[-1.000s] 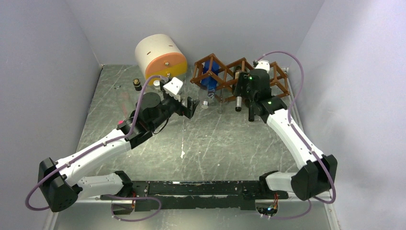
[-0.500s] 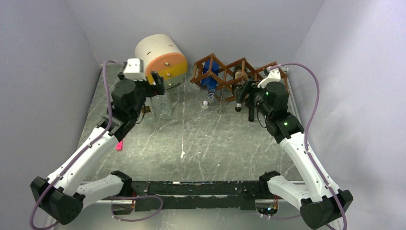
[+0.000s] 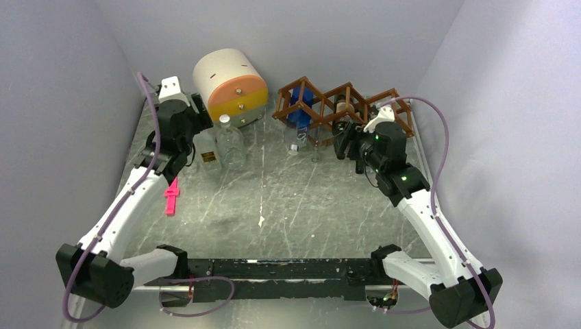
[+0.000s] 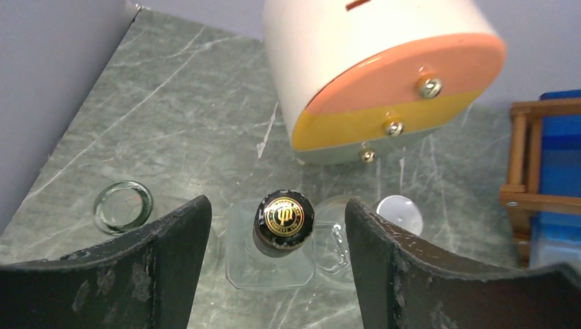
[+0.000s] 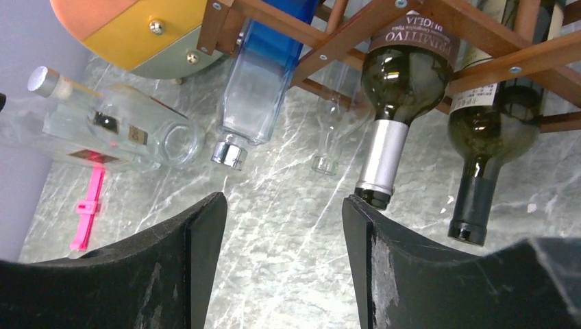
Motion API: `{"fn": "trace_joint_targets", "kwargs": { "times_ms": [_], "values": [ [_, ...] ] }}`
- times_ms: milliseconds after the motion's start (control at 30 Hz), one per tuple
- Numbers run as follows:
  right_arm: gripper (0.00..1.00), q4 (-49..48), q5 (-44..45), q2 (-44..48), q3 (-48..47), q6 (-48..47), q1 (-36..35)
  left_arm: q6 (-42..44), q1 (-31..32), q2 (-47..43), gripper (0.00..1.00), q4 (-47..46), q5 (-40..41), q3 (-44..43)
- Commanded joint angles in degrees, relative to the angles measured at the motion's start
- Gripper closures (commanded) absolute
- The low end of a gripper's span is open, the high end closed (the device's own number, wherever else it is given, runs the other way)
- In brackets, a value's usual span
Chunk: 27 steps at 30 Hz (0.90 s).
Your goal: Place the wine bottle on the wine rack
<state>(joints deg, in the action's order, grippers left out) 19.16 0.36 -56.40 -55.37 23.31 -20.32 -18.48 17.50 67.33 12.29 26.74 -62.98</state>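
The wine rack [image 3: 342, 106] stands at the far right of the counter [image 3: 288, 205], with the drawer unit [image 3: 229, 86] just left of it at the far edge. Four bottles lie side by side in the rack, necks pointing near: from left, first bottle [image 5: 260, 75], second bottle [image 5: 336, 116], third bottle [image 5: 397, 75], fourth bottle [image 5: 490, 130]. Just before the drawer unit stand a capped bottle [image 4: 284, 219], an open-mouthed bottle [image 4: 123, 205] to its left and a stoppered bottle [image 4: 401, 212] to its right. A clip [image 3: 171, 197] lies nearer, left of them.

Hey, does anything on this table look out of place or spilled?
A pink plastic piece lies loose at the left side of the table, matching nothing nearby. A small white smear marks the table's centre. The wine rack looks intact; no spill shows.
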Motion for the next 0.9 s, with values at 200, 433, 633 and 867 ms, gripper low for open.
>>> {"fn": "trace_joint_targets", "kwargs": {
  "times_ms": [200,433,633,867],
  "values": [
    [0.34,-0.8,-1.7,1.9,2.0,1.3,0.1,1.8,-0.9,8.5,0.42,7.4,2.6,-5.9],
    [0.34,-0.5,-2.5,1.8,2.0,0.6,0.1,5.3,1.1,8.4,0.78,11.7,-1.5,-10.5],
    [0.34,-0.7,-3.4,2.1,2.3,0.3,0.1,7.1,7.1,9.6,0.93,23.8,0.9,-17.7],
    [0.34,-1.0,-3.3,3.1,2.8,0.2,0.1,9.1,13.2,5.4,0.92,26.2,-12.4,-19.0]
  ]
}}
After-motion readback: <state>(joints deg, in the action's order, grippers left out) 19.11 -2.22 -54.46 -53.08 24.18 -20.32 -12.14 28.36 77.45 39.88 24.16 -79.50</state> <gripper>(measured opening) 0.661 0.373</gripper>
